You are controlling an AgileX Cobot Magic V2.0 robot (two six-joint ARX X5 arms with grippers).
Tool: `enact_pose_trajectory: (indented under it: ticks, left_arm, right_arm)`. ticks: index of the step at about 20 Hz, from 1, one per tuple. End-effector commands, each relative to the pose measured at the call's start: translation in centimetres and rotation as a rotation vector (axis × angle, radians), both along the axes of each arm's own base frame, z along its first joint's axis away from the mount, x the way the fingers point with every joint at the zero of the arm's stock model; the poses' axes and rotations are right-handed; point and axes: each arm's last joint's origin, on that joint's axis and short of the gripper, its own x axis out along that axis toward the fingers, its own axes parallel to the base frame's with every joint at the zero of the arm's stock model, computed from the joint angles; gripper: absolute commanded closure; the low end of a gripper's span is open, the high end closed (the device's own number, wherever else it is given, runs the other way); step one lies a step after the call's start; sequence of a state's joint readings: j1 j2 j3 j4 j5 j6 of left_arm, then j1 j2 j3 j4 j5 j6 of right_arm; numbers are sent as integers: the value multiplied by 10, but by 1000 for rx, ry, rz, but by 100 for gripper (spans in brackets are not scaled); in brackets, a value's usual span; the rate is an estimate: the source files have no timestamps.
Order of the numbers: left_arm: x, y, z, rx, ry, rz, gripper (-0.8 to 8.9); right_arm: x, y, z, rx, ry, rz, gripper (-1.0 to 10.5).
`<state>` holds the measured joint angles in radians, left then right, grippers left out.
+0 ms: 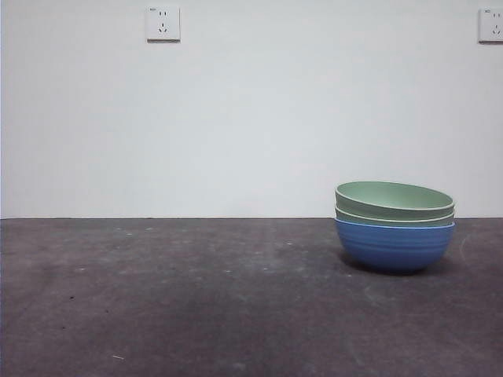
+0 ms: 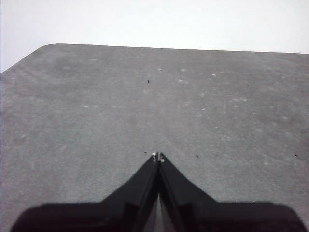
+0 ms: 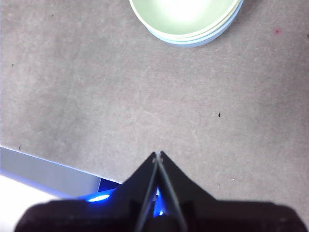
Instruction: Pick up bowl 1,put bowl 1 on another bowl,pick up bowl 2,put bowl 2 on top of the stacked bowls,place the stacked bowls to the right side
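Rightward, the stacked bowls (image 1: 394, 228), ribbed blue under smooth green; left pincer (image 2: 158, 156), right pincer (image 3: 158, 154) pressed together.

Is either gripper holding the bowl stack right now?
No: the stacked bowls stand alone on the table, and the right gripper is shut, apart from them.

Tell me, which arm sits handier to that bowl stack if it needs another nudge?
Probably the right: its closed end effector looks down on the stacked bowls. The left end effector sees only table.
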<state>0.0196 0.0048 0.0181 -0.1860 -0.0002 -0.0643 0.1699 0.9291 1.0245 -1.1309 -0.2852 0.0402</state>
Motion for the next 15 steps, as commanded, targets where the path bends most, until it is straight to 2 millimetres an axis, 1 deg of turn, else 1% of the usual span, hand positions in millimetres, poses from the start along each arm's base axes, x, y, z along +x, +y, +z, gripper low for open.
enact_pose_trajectory:
  ticks: [1,7,9,11,13,14,15]
  left_arm:
    - [1,0,-5,-8,11,3,817]
    - [1,0,-5,-8,11,3,817]
    - [1,0,-5,-8,11,3,817]
    - [1,0,-5,-8,11,3,817]
    - [1,0,-5,-8,11,3,817]
    - [1,0,-5,-8,11,3,817]
    - [1,0,-5,-8,11,3,817]
  right_arm:
    - [0,0,-2,-6,3,4,945]
    - [0,0,-2,-6,2,5,945]
    - [0,0,-1,-25,-22,40,945]
    - [-4,-6,6,-66,-129,16,945]
    - [-11,-11,19,-38,-341,-27,945]
    - [-17,-13,21,4,-450,-42,945]
    - [-24,-15,18,19,-522,-55,945]
